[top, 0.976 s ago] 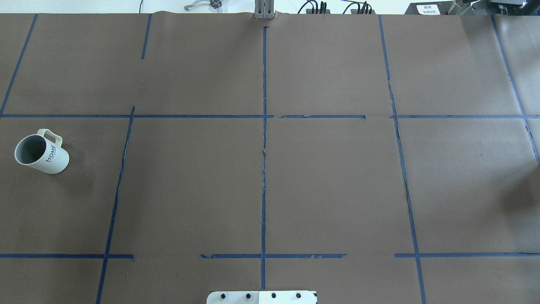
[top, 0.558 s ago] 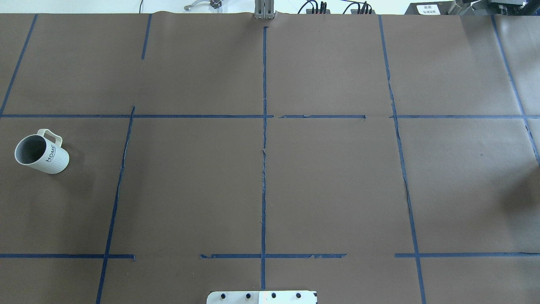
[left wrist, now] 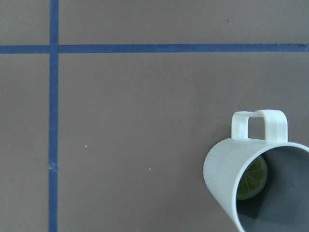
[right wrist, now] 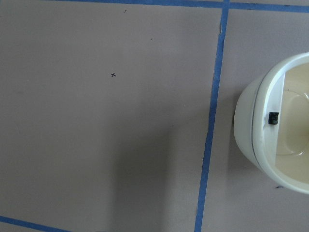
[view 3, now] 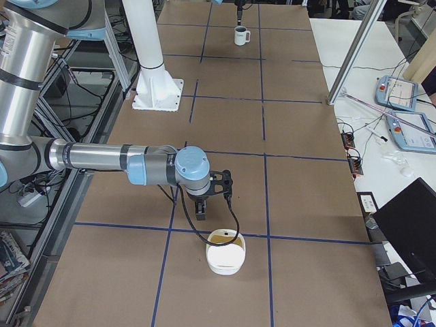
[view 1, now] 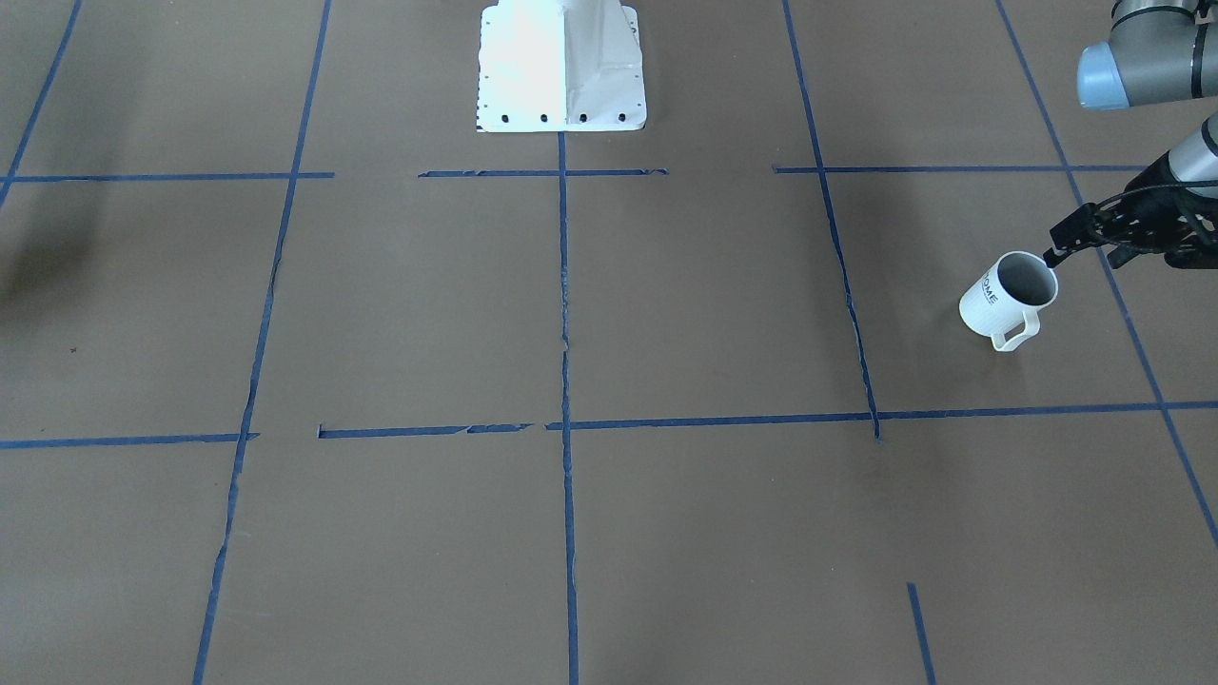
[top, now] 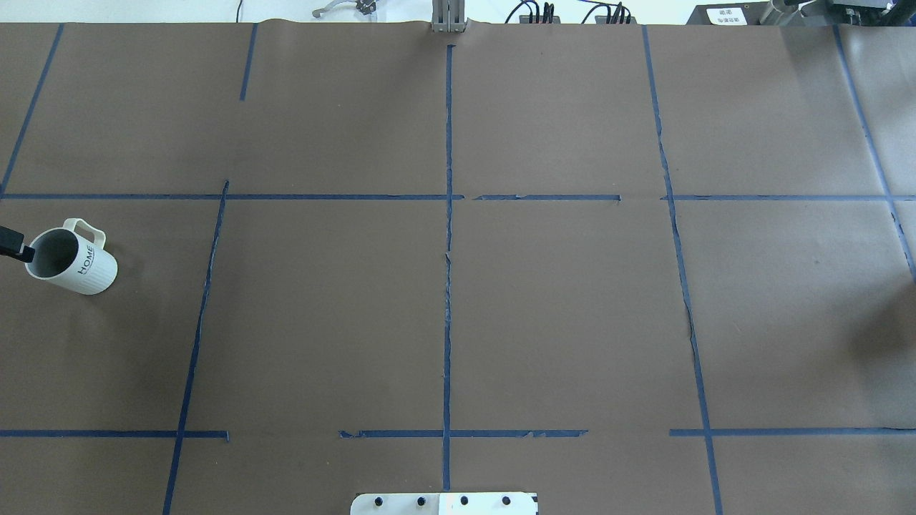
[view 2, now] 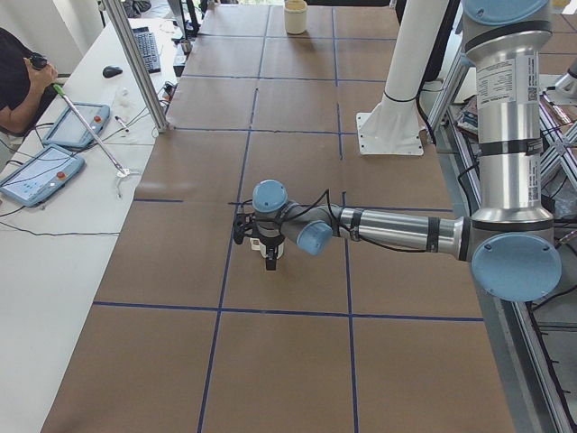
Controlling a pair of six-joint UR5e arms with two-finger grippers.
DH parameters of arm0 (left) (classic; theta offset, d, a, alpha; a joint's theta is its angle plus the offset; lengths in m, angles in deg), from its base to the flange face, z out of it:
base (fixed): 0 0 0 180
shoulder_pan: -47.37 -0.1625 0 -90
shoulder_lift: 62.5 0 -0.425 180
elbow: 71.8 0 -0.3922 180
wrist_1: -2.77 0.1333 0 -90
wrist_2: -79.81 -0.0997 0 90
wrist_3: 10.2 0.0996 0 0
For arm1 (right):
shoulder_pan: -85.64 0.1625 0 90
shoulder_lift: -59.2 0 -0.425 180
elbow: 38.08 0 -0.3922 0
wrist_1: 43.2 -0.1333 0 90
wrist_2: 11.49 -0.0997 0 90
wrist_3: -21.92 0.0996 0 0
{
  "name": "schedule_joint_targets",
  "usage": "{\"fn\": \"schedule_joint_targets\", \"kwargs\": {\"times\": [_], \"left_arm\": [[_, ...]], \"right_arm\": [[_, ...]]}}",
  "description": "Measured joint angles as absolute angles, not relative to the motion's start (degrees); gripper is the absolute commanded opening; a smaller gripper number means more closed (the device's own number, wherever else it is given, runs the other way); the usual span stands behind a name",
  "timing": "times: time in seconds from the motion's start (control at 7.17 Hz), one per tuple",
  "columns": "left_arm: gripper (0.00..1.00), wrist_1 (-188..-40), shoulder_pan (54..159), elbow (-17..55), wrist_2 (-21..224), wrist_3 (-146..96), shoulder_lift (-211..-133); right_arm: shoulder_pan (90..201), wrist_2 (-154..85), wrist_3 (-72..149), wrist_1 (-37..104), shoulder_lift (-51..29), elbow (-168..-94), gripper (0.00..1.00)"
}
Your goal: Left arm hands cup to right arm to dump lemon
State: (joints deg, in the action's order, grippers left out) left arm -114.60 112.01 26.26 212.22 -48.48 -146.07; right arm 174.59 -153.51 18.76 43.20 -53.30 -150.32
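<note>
Cup [top: 80, 270] stands upright near the robot's left end of the surface [top: 444, 300], lemon [left wrist: 251, 178] inside it (against the grey wall). The left hand [view 1: 1070, 240] hovers at its rim, the right hand [view 3: 203, 201] near a cream bowl [view 3: 225, 259] far off; both are open

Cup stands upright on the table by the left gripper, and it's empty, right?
Not empty: the left wrist view shows the lemon lying inside the cup. The rest holds: the cup stands upright on the table, with the left gripper by its rim.
</note>
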Motion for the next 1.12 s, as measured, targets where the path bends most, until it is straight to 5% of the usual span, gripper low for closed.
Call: {"fn": "schedule_joint_targets", "kwargs": {"times": [0.14,0.42,1.12], "left_arm": [[0.74,-114.78,110.97,25.41,212.19,-49.26,-146.85],[0.07,-114.9,109.54,23.44,211.82,-49.71,-147.84],[0.0,-114.4,108.79,24.94,210.66,-54.14,-150.53]], "right_arm": [[174.31,-153.51,18.74,43.2,-53.29,-150.32,1.0],[173.64,-153.5,18.68,43.2,-53.15,-150.32,1.0],[169.13,-153.39,20.68,37.82,-50.83,-150.32,1.0]]}}
